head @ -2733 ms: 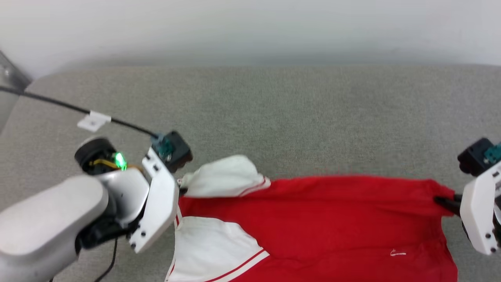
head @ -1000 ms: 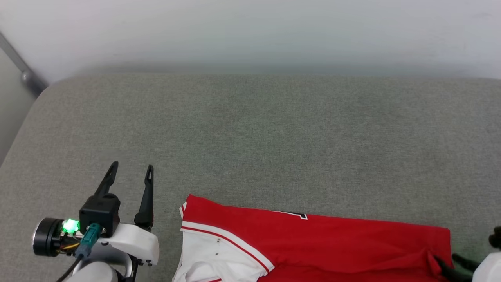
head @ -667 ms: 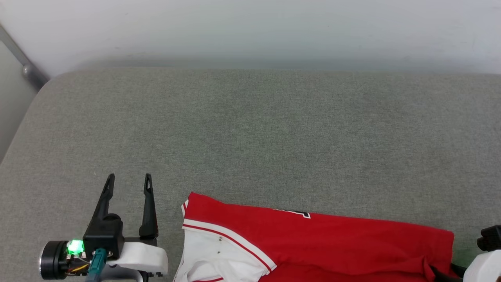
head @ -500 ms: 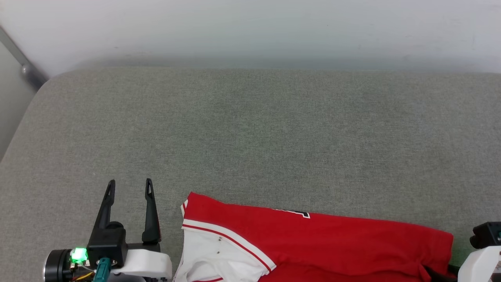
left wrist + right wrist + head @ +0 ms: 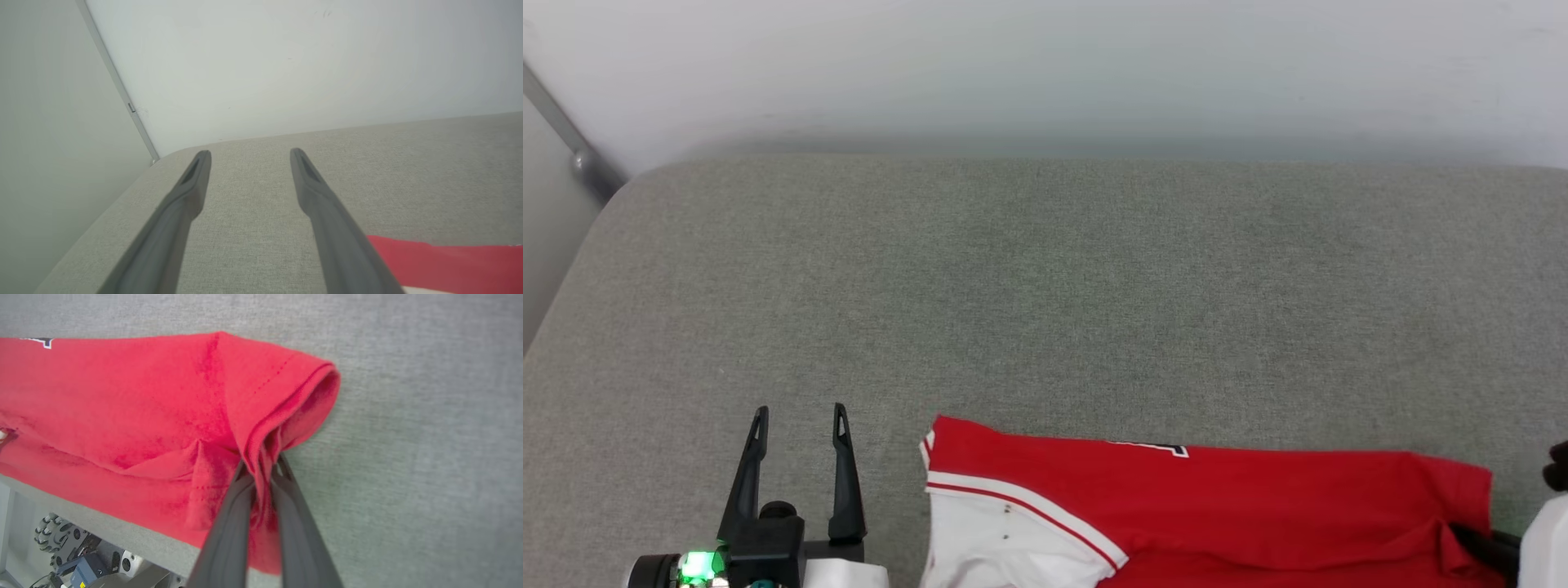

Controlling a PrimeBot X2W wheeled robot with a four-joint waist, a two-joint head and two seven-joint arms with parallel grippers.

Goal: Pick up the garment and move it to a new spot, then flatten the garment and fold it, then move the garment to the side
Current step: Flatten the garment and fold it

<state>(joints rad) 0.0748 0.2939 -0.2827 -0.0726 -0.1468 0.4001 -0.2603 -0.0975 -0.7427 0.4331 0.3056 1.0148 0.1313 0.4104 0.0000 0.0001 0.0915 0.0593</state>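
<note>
Inspector: Right gripper [image 5: 263,467] has closed since a second ago. Its two dark fingers, then apart, now pinch a bunched corner of the red jersey T-shirt [image 5: 1217,506]. Left gripper [image 5: 800,408] has drawn back toward the robot, alongside the shirt.

Clerk: Pose of each arm?

Inspector: Left gripper points straight ahead toward the wall [image 5: 1045,65], low over the grey fabric cushion [image 5: 1045,286]. Its fingers are spread wide with nothing between them. In the right wrist view, the right gripper's fingers are nearly together with red hem layers clamped between the tips. In the head view it reaches in from the right side.

Clerk: Shirt relative to the grippers?

Inspector: It lies folded on the cushion just to the right of the left gripper, near it but not touching. From the right gripper it stretches away to that gripper's left, and fabric gathers into creases at the pinch. The near edge lies just short of the cushion's front.

Clerk: Count?

Inspector: One shirt, one white sleeve [image 5: 1005,539] showing, one numeral edge [image 5: 1152,447] at the fold. Two grippers, two fingers each.
</note>
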